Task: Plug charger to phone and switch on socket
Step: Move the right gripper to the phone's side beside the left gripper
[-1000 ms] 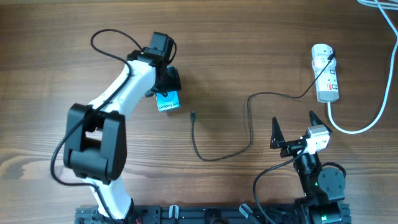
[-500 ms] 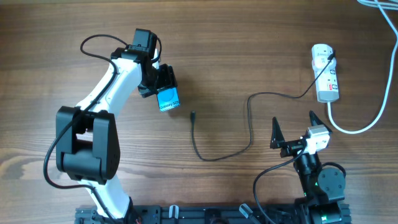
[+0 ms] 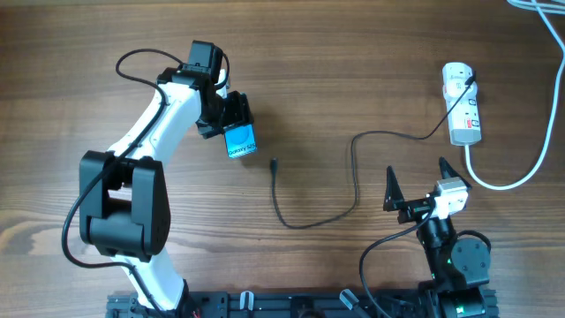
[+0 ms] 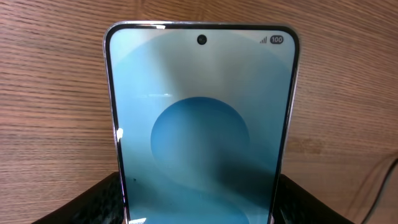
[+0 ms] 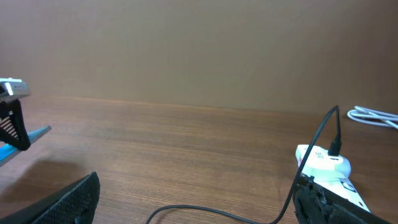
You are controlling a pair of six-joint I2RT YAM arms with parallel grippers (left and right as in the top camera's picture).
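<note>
wooden table [image 3: 353,71], seen from above, with the phone [image 3: 239,142] taken as the landmark for all positions.

the left gripper [image 3: 233,124] is clamped across the phone's middle. the wrist view shows the black fingers [image 4: 93,199] on both long edges and the lit screen facing the camera. the right wrist view suggests the phone is tilted and raised off the wood.

the right gripper [image 3: 417,179] sits well to the right of the phone and nearer the robot's base. its jaws are spread wide and hold nothing.

the socket [image 3: 462,104] lies far to the right of the phone, slightly farther from the base, with its white cord [image 3: 530,168] looping beyond it.

the charger [image 3: 355,168] runs as a thin black cable from the socket back toward the phone.

its plug [image 3: 274,164] rests on the table just to the right of the phone, not touching it.

step in hand, as judged: presenting the phone for plugging. neither the plugging nor the switching appears done.

the next move calls for the right gripper to take the cable close behind the plug and align its tip with the phone's port, which no view shows.
</note>
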